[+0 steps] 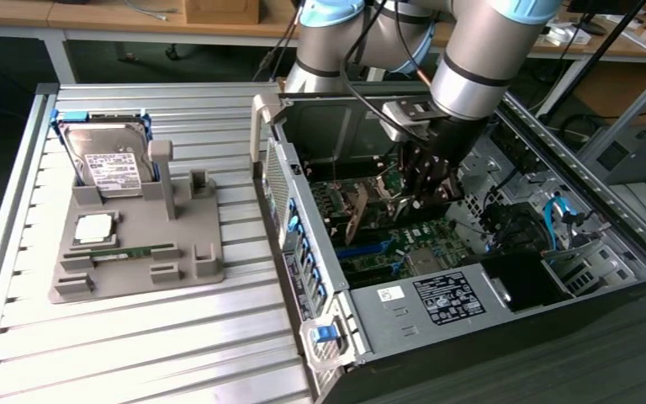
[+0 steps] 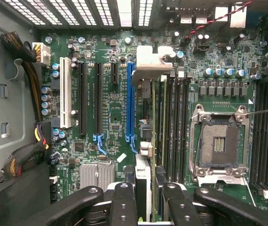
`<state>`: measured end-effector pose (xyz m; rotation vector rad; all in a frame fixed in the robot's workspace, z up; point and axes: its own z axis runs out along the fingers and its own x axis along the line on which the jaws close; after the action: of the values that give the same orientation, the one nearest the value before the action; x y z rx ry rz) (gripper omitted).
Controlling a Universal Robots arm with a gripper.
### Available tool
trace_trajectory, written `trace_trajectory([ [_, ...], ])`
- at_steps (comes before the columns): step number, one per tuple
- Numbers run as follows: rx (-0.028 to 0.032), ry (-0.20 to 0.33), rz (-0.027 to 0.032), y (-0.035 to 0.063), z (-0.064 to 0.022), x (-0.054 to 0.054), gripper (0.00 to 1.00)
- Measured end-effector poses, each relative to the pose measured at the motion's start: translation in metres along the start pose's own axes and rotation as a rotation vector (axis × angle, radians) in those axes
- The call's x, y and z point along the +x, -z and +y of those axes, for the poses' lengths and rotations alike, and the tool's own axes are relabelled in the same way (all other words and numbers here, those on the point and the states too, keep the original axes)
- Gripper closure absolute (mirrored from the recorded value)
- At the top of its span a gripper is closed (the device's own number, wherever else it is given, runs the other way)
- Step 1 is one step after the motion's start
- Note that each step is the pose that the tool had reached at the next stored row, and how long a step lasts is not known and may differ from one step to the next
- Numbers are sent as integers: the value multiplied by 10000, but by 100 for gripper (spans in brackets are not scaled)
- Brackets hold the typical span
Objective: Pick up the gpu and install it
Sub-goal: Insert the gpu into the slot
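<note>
Exterior view, front to back:

- Table [image 1: 132, 353]: ribbed metal slats, lower left of the frame.
- Case [image 1: 335, 337]: open PC tower lying on its side, taking up the exterior view's right half. It has a blue latch [image 1: 323, 333] at the near corner.
- Power supply [image 1: 447, 299]: labelled, in the near end of the case.
- Tray [image 1: 194, 269]: grey holder on the table, at the exterior view's left of the case. A green memory stick [image 1: 127, 251] lies in one slot, with a processor [image 1: 93, 227] just behind it. A hard drive [image 1: 110, 160] leans at the far end.
- Motherboard [image 1: 413, 244]: green, on the case floor.
- Blue cables [image 1: 558, 220]: at the case's right wall.
- Gripper [image 1: 419, 189]: down inside the case, over the motherboard.
- Arm [image 1: 480, 67]: grey with light blue joint caps, entering from the upper centre.
- Benches [image 1: 110, 21]: along the top edge.

Wrist view:

- Gripper [image 2: 148, 188]: black fingers [image 2: 124, 202] clamped on either side of the gpu.
- Gpu [image 2: 152, 122]: held edge-on over the motherboard [image 2: 115, 117], its silver bracket at the far end. It lies between the blue slot [image 2: 130, 101] and the memory slots [image 2: 176, 122]. Whether it touches the board cannot be told.
- Socket [image 2: 218, 141]: open processor socket, beyond the memory slots.
</note>
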<state>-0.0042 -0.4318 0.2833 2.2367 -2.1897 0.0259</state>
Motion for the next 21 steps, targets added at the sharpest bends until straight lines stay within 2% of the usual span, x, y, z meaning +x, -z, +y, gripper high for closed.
trace_trajectory([
  [21,8,0,-1,-25,78,6,73],
])
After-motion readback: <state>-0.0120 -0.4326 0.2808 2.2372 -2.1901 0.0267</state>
